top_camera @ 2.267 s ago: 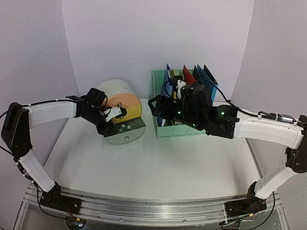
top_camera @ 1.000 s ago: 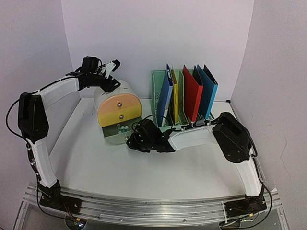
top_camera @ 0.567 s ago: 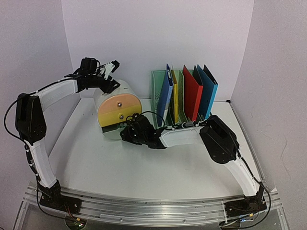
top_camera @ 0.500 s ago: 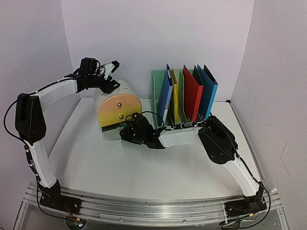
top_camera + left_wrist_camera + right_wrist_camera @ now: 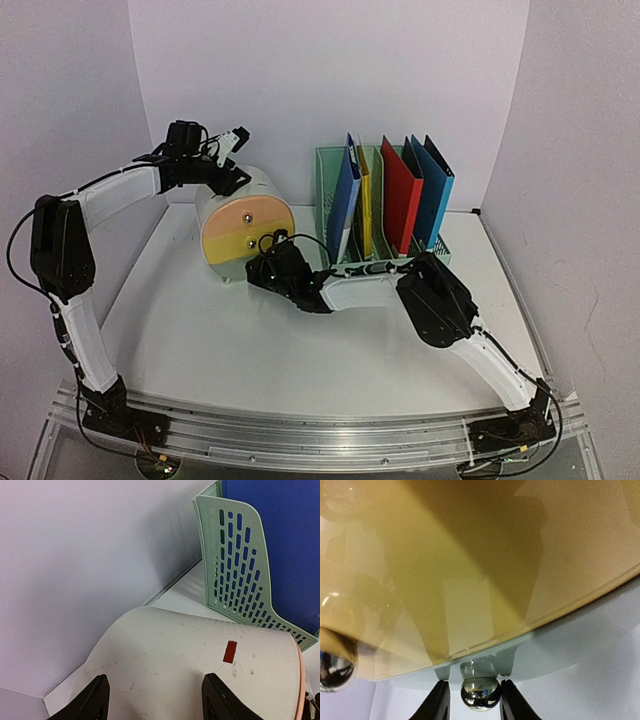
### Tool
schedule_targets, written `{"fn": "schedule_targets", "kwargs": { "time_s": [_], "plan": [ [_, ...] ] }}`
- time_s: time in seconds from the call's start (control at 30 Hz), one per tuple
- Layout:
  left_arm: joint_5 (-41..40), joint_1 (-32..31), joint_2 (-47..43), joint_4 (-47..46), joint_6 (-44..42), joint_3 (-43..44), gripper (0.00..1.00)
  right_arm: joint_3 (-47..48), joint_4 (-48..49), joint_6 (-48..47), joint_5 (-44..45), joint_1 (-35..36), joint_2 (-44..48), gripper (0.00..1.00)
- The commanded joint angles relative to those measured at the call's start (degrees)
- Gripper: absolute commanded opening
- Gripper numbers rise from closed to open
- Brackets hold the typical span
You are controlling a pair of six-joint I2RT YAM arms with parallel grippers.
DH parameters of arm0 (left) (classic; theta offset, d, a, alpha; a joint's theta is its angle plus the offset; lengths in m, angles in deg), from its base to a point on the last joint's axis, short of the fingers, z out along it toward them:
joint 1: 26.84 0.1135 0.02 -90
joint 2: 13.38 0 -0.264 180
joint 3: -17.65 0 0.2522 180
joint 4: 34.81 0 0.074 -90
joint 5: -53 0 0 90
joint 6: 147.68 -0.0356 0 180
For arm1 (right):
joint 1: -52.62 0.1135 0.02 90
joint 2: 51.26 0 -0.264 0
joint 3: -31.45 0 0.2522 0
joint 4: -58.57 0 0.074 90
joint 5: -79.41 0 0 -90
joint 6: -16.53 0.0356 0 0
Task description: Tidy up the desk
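Bottom grey-green drawer [image 5: 230, 268] has slid in flush since a second ago, so the small bits inside it are out of sight, and my right arm has pushed further left with it. That drawer sits in the rounded white drawer unit [image 5: 255, 185], under a peach drawer [image 5: 245, 215] and a yellow drawer [image 5: 240, 245]. The unit stands at the back left of the flat white desk [image 5: 250, 350] with its silver front rail. Just right of it, the mint-green perforated file rack [image 5: 235, 575] holds upright folders: a blue folder [image 5: 345, 200], a yellow folder [image 5: 365, 210], a red folder [image 5: 400, 195] and more blue ones behind. A small red tag [image 5: 230, 651] lies on the unit's curved top. My right gripper [image 5: 476, 685] is low against the unit's front, fingers loosely either side of the chrome ball knob [image 5: 480, 694] of the bottom drawer, forearm stretched along the desk in front of the rack. My left gripper [image 5: 156, 677] hovers over the unit's top, fingers spread, nothing between them
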Motion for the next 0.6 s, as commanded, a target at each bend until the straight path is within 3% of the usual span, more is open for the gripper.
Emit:
{"fn": "schedule_targets", "kwargs": {
  "time_s": [0.0, 0.17, 0.3, 0.43, 0.53, 0.57],
  "plan": [
    [0.5, 0.1, -0.8, 7.5, -1.2, -1.9, 0.63, 4.0, 7.0, 1.4, 3.6, -0.9, -1.5, 0.36],
    [0.9, 0.1, -0.8, 8.5, -1.4, -0.9, 0.63, 2.3, 7.4, 1.6, 2.9, -0.9, -0.1, 0.39],
    [0.5, 0.1, -0.8, 8.8, -2.4, 1.1, 0.65, -1.2, 7.7, -0.3, 0.8, -0.7, 3.8, 0.49],
    [0.1, 0.1, 0.0, 9.2, -2.9, 4.1, 0.65, -5.0, 8.1, -1.9, -0.3, -0.6, 8.8, 0.7],
    [-0.2, 0.1, 0.5, 9.3, -3.1, 6.0, 0.66, -6.8, 8.0, -4.0, -2.8, -0.3, 11.7, 0.96],
    [-0.3, 0.1, 0.6, 9.4, -3.1, 6.6, 0.66, -7.4, 8.0, -4.7, -3.6, -0.1, 12.7, 0.98]
  ]
}}
